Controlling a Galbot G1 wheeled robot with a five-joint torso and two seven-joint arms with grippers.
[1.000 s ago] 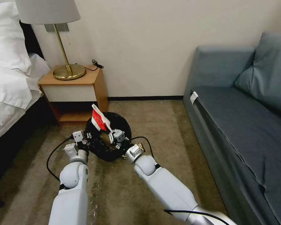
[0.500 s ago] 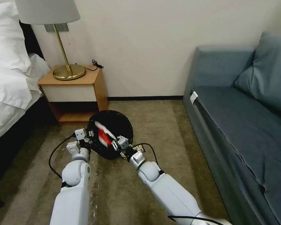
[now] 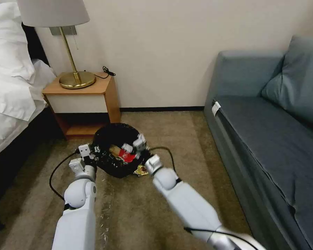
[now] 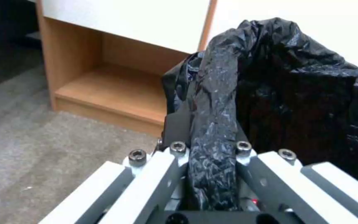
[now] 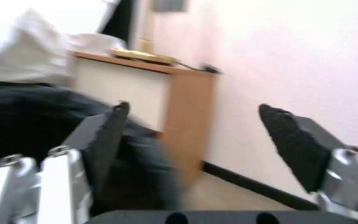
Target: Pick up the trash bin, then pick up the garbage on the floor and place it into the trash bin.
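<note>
Carpet (image 3: pixel 135 208), left end effector (image 4: pixel 212 152) clamping trash bin (image 3: pixel 116 137) rim, right end effector (image 5: pixel 195 137) spread, seemingly empty.

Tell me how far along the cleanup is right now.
Done: the trash bin is held, left gripper shut on its bagged rim, and the red-and-white carton lies inside. In hand: nothing; the right gripper is open above the bin. Left: the gold wrapper on the carpet beside the bin.

A crinkly black bag (image 3: pixel 107 137) is seen lining the bin, a red-and-white carton (image 3: pixel 126 155) inside, a gold wrapper (image 3: pixel 141 170) beside.
</note>
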